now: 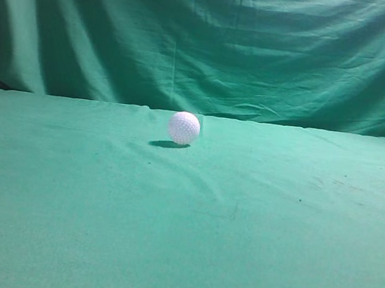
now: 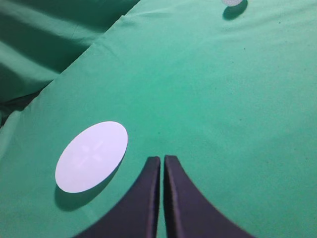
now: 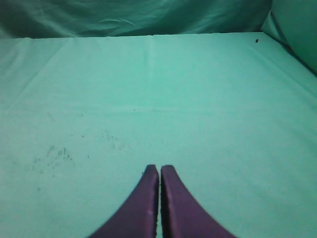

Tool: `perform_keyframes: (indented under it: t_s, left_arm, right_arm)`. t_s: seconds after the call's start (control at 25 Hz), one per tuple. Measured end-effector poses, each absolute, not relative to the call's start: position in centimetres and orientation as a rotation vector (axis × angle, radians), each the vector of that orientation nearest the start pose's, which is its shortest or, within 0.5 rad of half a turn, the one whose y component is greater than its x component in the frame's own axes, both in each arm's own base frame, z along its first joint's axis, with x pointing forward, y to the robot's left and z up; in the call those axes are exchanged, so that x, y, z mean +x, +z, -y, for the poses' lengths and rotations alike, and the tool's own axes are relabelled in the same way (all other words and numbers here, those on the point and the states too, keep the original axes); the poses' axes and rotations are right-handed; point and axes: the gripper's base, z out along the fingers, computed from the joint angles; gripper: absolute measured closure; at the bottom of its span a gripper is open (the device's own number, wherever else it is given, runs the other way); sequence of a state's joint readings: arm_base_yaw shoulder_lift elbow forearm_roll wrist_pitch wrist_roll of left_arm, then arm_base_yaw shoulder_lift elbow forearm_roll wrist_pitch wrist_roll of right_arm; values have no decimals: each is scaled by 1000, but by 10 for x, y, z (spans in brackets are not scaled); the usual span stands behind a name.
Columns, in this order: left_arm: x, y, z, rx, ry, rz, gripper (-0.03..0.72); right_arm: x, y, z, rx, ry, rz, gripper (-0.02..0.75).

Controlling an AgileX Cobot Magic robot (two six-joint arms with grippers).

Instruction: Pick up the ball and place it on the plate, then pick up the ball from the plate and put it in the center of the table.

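The ball [image 1: 184, 127], white and dimpled, rests on the green table [image 1: 184, 213] near its far edge, about mid-width. Its lower edge also shows at the top of the left wrist view [image 2: 232, 2]. The plate [image 2: 91, 155], a flat white oval, lies on the cloth to the left of my left gripper [image 2: 162, 158]; it is out of the exterior view. My left gripper is shut and empty, far from the ball. My right gripper [image 3: 159, 168] is shut and empty over bare cloth. Neither gripper shows in the exterior view.
The green backdrop curtain [image 1: 205, 40] hangs behind the table's far edge. The table's left edge runs diagonally in the left wrist view [image 2: 64, 74]. Small dark specks [image 3: 54, 153] mark the cloth left of the right gripper.
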State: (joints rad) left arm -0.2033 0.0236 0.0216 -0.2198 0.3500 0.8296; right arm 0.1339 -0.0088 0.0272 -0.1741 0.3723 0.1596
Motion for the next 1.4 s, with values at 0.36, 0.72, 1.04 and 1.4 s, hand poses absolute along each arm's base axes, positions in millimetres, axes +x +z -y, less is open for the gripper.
perform_keyframes:
  t_s: [0.36, 0.72, 1.04, 1.4]
  left_arm:
    - [52, 174, 18, 800, 219, -1697, 688]
    - [52, 174, 18, 800, 219, -1697, 688]
    - [52, 174, 18, 801, 219, -1697, 688]
    - [52, 174, 18, 801, 219, -1697, 688]
  right_arm:
    - [53, 171, -3, -121, 34, -1870, 738]
    - [52, 171, -5, -187, 21, -1869, 738]
    - [52, 170, -6, -191, 19, -1871, 738]
    - [52, 170, -6, -190, 20, -1873, 738]
